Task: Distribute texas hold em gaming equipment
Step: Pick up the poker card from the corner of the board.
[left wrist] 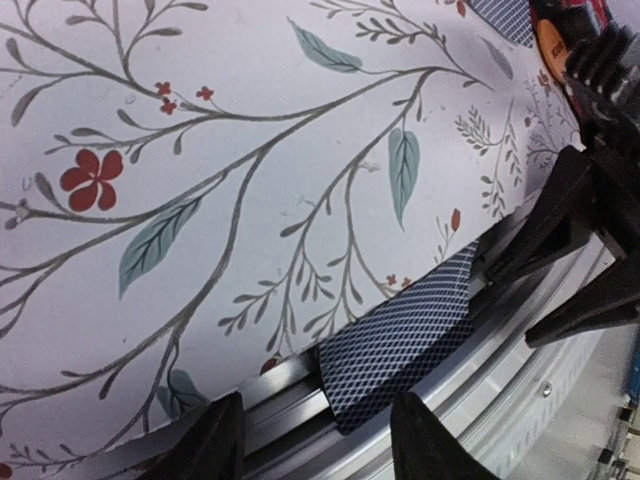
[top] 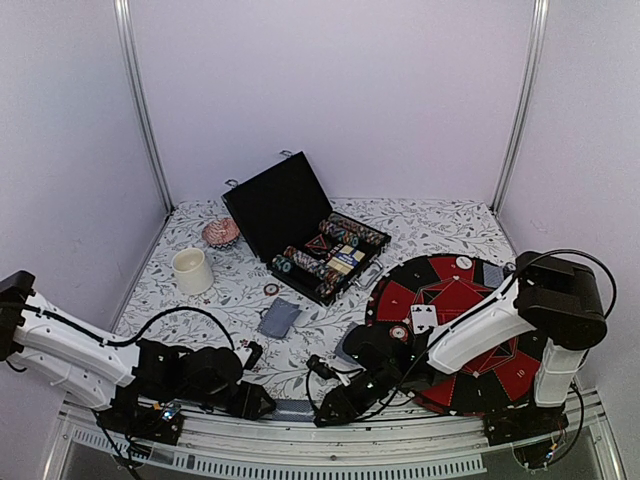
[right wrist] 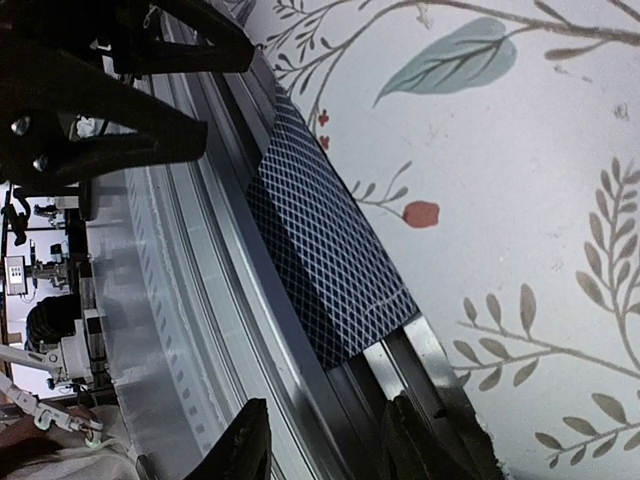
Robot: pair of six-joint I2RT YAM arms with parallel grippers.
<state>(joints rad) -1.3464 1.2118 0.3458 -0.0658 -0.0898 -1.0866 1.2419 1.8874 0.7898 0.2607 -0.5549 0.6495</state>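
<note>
A playing card with a grey-blue back (top: 293, 408) lies over the table's near edge, half on the metal rail. It shows in the left wrist view (left wrist: 405, 335) and in the right wrist view (right wrist: 320, 250). My left gripper (top: 265, 402) (left wrist: 320, 445) is open and empty, just left of the card. My right gripper (top: 325, 410) (right wrist: 330, 445) is open and empty, just right of it. Another card (top: 279, 318) lies face down mid-table. The open black case (top: 290, 205) holds rows of poker chips (top: 335, 250). A face-up card (top: 424, 317) and a white button disc (top: 464, 263) lie on the red and black round mat (top: 470, 300).
A cream cup (top: 192, 270) and a pink patterned dish (top: 220, 232) stand at the back left. A single chip (top: 271, 289) lies in front of the case. The metal rail (left wrist: 520, 360) runs along the table's near edge, right under both grippers.
</note>
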